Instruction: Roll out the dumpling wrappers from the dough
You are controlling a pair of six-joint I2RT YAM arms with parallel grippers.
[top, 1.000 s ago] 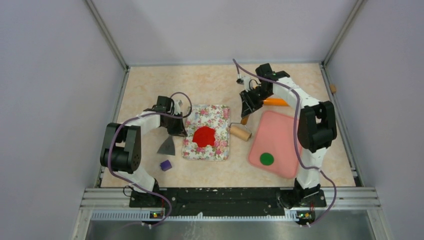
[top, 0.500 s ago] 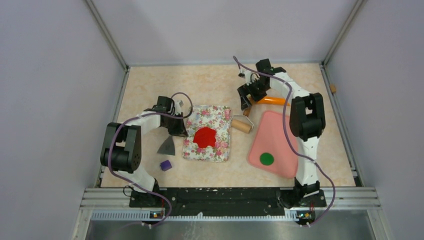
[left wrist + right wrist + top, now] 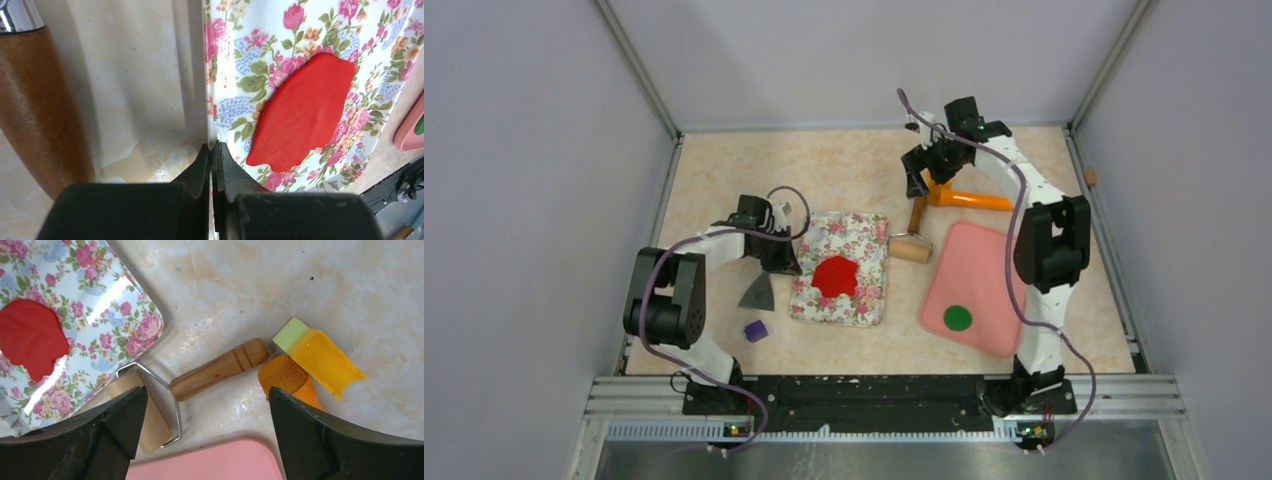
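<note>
A pale marbled table (image 3: 844, 165) sits inside a grey-walled booth. At its middle is a floral tray (image 3: 864, 232) carrying the red dough (image 3: 834, 274). The dough is a bright, smooth sheet pressed thin and flat. Its outline is ragged and lobed rather than round, it is wider toward 12 o'clock, and no disc is cut from it yet. The left gripper (image 3: 786, 265) is closed tight at the tray's 9 o'clock rim, and the wrist view shows the rim running straight into its pinched fingertips, so it appears to be pinning the tray in place. The right gripper (image 3: 921, 183) hangs with its jaws spread wide and holds nothing. Below it, a wooden rolling pin (image 3: 911, 247) lies free on the table, its barrel just beside the tray's 3 o'clock edge and its handle pointing toward 12 o'clock. An orange tool (image 3: 969, 200) lies near the handle's far end. At 4 o'clock from the floral tray, a pink tray (image 3: 984, 265) holds one round green disc (image 3: 957, 318), which reads as a finished wrapper. Flattening looks to be the step in hand, or just past it. If more rolling is wanted, the right gripper has to come down squarely over the handle and close on it, clear of the orange tool. Otherwise a cutter is needed to take clean rounds from the sheet.
</note>
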